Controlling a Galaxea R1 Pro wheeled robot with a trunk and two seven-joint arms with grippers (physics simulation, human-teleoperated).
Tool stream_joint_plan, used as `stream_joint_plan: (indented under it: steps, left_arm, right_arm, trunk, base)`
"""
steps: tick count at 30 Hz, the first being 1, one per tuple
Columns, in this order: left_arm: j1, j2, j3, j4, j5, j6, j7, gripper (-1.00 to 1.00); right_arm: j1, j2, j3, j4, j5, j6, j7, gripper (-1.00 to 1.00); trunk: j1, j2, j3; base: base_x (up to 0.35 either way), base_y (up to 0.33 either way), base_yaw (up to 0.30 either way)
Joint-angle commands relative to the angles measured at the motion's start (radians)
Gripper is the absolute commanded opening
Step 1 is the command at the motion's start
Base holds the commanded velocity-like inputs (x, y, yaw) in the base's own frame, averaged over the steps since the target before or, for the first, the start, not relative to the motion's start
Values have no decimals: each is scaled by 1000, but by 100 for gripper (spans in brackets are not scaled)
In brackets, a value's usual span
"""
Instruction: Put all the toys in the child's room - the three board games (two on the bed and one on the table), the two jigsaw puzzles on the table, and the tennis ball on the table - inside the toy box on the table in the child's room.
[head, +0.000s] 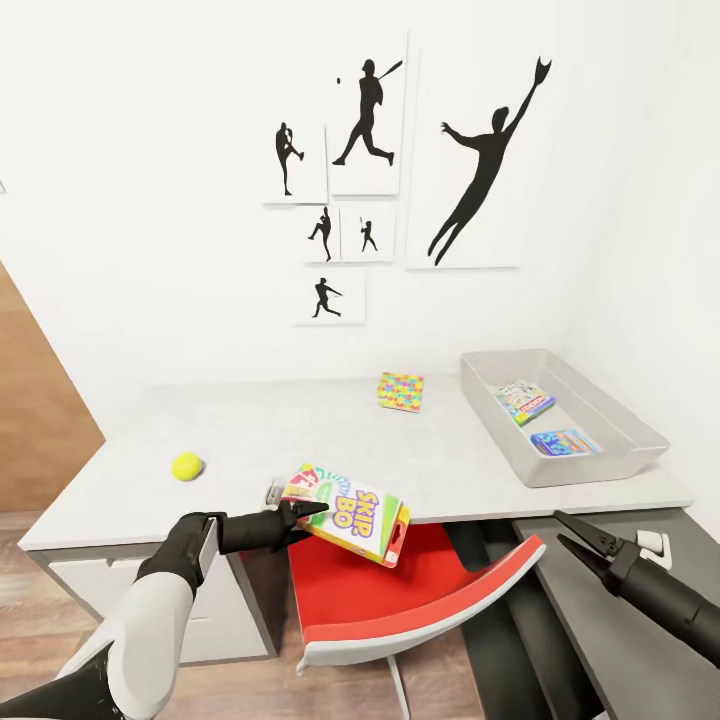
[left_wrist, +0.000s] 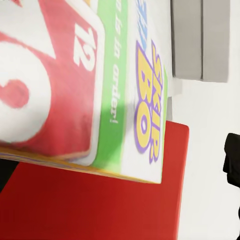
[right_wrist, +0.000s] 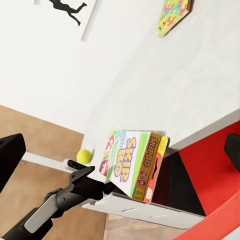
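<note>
While the Skip-Bo box (head: 350, 512) hangs at the lower centre of the head view, pinched at its left end by the left gripper (head: 300, 515), the step in hand looks to be carrying this board game to the toy box (head: 600, 460). The box is a flat carton with a white and green face, yellow-and-purple lettering and a red-orange edge; it tilts down to the right, just off the table's (head: 300, 440) front edge and above the red chair (head: 400, 590). The next move, by this reading, calls for lifting it over the table edge and swinging it toward the right of the frame, then lowering it into the grey tray, where two flat items already lie. The tennis ball (head: 187, 465) sits at the left of the table, and a colourful jigsaw puzzle (head: 400, 391) lies near the back centre. The right gripper (head: 585, 537), lower right, hangs spread and empty.
</note>
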Motion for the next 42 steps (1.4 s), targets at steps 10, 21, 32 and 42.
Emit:
stream_joint_plan:
  steps: [10,21,32,42]
  left_arm:
    - [-1,-1,7,-2,-11,5,-7,100]
    - [-1,-1,8,-2,-11,5,-7,100]
    - [-1,-1,8,-2,-11,5,-7,100]
    - [-1,-1,8,-2,-11,5,-7,-100]
  right_arm:
    - [-1,0,-1,0,5,5,7,100]
    - [-1,0,-1,0,5,5,7,100]
    - [-2,0,-1,0,5,5,7,100]
    - [-1,0,-1,0,5,5,7,100]
  trunk:
    - [0,-1,-1]
    - [0,-1,-1]
    - [0,-1,-1]
    - [0,-1,-1]
  base:
    - [30,0,0]
    - [9,0,0]
    - [31,0,0]
    - [1,0,0]
